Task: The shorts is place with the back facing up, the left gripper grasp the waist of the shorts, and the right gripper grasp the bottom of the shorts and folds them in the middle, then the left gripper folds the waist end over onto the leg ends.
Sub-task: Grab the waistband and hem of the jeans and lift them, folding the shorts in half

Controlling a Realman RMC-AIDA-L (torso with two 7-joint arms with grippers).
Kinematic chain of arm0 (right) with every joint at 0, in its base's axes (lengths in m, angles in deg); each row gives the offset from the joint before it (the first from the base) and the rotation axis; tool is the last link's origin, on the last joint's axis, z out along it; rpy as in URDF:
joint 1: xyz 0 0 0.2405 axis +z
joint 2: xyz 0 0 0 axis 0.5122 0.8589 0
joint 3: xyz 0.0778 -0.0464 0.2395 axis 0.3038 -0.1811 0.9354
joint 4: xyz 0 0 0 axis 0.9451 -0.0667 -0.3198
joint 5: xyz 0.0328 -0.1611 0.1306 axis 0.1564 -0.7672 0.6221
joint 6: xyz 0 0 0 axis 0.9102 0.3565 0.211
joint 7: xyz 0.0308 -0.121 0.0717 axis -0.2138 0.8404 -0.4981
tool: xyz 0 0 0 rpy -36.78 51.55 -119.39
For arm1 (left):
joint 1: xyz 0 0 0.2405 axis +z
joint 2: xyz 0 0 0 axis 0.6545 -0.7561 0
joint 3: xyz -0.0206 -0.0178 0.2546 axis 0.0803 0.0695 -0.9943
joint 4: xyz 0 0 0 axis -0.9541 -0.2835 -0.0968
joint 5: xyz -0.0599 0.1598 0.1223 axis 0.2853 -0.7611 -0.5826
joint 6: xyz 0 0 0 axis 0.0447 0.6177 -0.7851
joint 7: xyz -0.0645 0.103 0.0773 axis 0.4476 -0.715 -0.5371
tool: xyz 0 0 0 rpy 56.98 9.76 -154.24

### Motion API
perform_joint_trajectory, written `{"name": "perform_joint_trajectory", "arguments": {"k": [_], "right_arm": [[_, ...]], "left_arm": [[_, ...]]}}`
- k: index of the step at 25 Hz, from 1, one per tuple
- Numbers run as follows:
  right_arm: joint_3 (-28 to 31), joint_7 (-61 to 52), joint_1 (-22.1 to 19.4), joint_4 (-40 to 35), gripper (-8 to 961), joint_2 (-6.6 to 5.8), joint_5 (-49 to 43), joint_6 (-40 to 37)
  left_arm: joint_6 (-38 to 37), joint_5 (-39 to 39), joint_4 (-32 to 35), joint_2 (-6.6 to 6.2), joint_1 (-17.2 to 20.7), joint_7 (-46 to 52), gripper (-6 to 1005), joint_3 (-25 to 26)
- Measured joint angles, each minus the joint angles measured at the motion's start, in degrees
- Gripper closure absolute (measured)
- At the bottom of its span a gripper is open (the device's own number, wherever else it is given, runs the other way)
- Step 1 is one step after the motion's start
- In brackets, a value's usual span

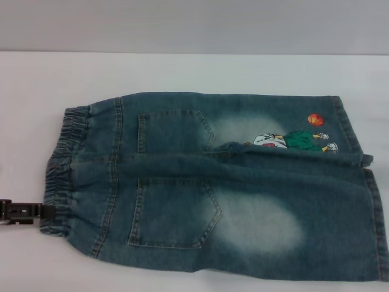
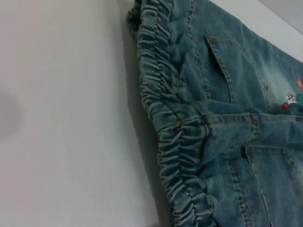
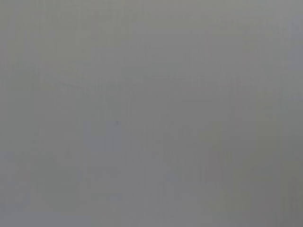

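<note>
- The shorts (image 1: 225, 182) are shown lying flat on the white tabletop (image 1: 182, 70), back side up, with both patch pockets exposed and the cartoon print with its orange ball toward 2 o'clock in the head view.
- The waist (image 1: 61, 170), a ruffled elastic band, is placed at the 9 o'clock end of the garment; the leg ends (image 1: 364, 182) are placed at the 3 o'clock end, partly cut off by the frame edge.
- The left tool (image 1: 44, 212) is seen at about 8 o'clock, its tip at the near corner of the waistband. Whether cloth is pinched, and how far the fingers are spread, cannot be told.
- In the left wrist view the crinkled waistband (image 2: 175, 137) is shown close up, with no finger visible.
- The right tool is not seen in any view; only a blank grey surface is given by the right wrist view.
- Stage of task: the garment is judged to be laid out as required, and no fold is visible. The grasp on the waist is judged to be in preparation.
- Remaining, by judgement: the grasp of the bottom hems by the right tool, the lengthwise fold along the middle, and the final fold of the waist over the leg ends.
</note>
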Motion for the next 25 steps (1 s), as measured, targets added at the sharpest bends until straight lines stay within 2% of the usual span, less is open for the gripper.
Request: {"name": "perform_joint_trajectory", "arguments": {"k": [25], "right_arm": [[0.00,0.00,-0.09,-0.05,260,-0.13,0.16,-0.09]], "left_arm": [[0.21,-0.08,-1.49,-0.01,0.20,-0.12,157,-0.40]]}}
